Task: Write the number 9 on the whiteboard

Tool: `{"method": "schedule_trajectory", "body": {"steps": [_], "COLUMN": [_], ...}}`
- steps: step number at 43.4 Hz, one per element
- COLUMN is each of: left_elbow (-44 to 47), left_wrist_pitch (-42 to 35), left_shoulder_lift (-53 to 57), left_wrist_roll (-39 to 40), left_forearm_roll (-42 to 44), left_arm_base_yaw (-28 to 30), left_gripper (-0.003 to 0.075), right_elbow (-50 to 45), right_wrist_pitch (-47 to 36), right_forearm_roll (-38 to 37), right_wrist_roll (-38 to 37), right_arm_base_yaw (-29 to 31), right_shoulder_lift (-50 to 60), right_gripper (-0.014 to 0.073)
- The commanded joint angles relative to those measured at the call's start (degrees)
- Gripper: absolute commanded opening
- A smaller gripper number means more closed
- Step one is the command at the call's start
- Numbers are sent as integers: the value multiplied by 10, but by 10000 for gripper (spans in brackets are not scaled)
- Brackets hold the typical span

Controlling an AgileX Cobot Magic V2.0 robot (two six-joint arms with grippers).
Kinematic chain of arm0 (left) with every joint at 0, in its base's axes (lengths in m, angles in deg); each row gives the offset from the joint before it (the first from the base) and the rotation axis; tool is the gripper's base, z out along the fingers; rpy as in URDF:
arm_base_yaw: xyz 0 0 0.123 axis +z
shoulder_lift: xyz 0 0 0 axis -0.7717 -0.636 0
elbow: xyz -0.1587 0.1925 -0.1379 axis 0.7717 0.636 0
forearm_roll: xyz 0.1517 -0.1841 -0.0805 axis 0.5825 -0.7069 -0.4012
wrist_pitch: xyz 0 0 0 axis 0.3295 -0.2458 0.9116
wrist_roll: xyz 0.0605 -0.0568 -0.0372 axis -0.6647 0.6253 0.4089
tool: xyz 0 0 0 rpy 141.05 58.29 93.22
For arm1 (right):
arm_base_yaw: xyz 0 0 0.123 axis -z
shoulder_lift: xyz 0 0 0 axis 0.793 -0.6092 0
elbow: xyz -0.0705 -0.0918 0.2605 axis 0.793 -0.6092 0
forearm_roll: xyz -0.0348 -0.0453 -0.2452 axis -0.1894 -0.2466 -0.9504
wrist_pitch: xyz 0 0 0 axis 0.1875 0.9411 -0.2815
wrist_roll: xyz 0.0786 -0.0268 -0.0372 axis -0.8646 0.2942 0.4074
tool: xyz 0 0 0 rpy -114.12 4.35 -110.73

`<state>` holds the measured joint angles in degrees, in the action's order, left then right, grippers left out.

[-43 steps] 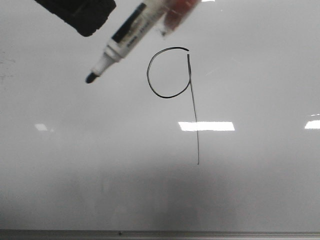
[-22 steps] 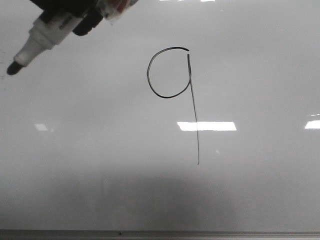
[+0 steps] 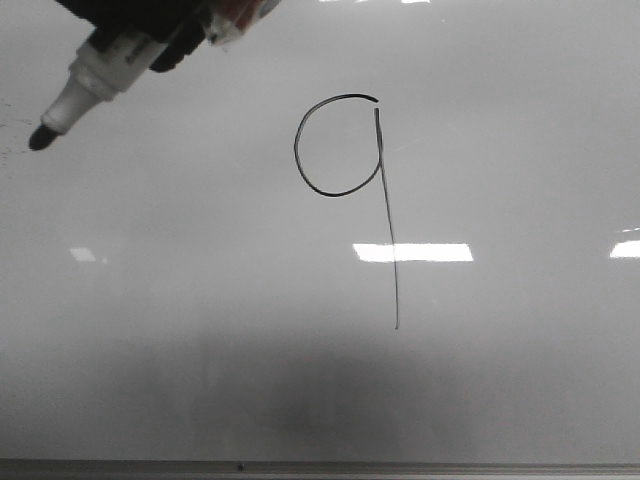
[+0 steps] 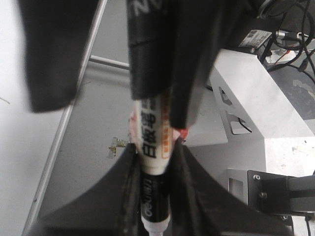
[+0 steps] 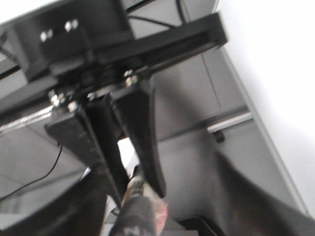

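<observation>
I see the whiteboard [image 3: 200, 330], glossy and pale grey, filling the front view, with its thin grey metal rail [image 3: 320, 467] along the near edge and wide bare surface all round the writing. The number 9 [image 3: 345, 170] sits about mid-board: a thin black round loop, slightly open at the top, with a long straight tail running down through a bright rectangular reflection [image 3: 413, 252]. It lies well apart from my left gripper [image 4: 155, 147], off toward the robot's right of it. That gripper is clamped on the marker [image 3: 85, 90], a white barrel with a black tip, tilted and clear of the board near the far left corner. Since half a second ago the marker tip has shifted only slightly. My right gripper [image 5: 135, 184] is open around the marker's end.
</observation>
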<state>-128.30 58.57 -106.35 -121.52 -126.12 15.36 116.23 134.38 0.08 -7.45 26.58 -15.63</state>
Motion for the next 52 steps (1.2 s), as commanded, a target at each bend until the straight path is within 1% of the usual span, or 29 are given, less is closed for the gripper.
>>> {"method": "schedule_trajectory", "body": {"steps": [1, 5, 7, 13, 17, 20, 25, 30, 31, 32, 34, 37, 42, 52], "left_elbow": [-19, -19, -19, -19, -19, -19, -9, 11, 17, 21, 31, 48, 74, 86], "left_wrist_pitch": [-11, -26, -41, -96, -118, -130, -162, -216, -238, -246, -281, -330, -406, -482], "left_shoulder_lift": [12, 12, 12, 11, 9, 2, -14, -38, -45, -49, -58, -68, -86, -138], "left_wrist_roll": [1, 20, 49, 179, 266, 322, 348, 353, 353, 353, 353, 353, 353, 353], "left_forearm_roll": [-22, 4, 29, 162, 242, 275, 280, 275, 272, 269, 262, 256, 239, 186], "left_arm_base_yaw": [-4, -4, -4, 7, 35, 73, 145, 208, 220, 229, 247, 265, 286, 300], "left_gripper": [-19, -19, -19, -19, -19, -19, -19, -19, -19, -19, -19, -19, -19, -18], "right_elbow": [25, 30, 29, 17, -11, -51, -130, -222, -247, -257, -293, -330, -364, -366], "right_wrist_pitch": [-25, -36, -38, -49, -85, -125, -177, -199, -200, -201, -204, -206, -212, -218], "right_forearm_roll": [47, 44, 37, -8, -49, -79, -100, -101, -101, -100, -98, -97, -96, -93], "right_wrist_roll": [5, 5, 5, -8, -24, -41, -69, -76, -76, -76, -76, -76, -76, -76], "right_arm_base_yaw": [5, 19, 32, 73, 98, 115, 132, 134, 134, 134, 134, 134, 134, 134], "right_shoulder_lift": [27, 48, 63, 134, 200, 257, 345, 436, 456, 470, 502, 543, 588, 598], "right_gripper": [636, 633, 633, 629, 573, 498, 360, 181, 127, 106, 23, -68, -65, -67]}}
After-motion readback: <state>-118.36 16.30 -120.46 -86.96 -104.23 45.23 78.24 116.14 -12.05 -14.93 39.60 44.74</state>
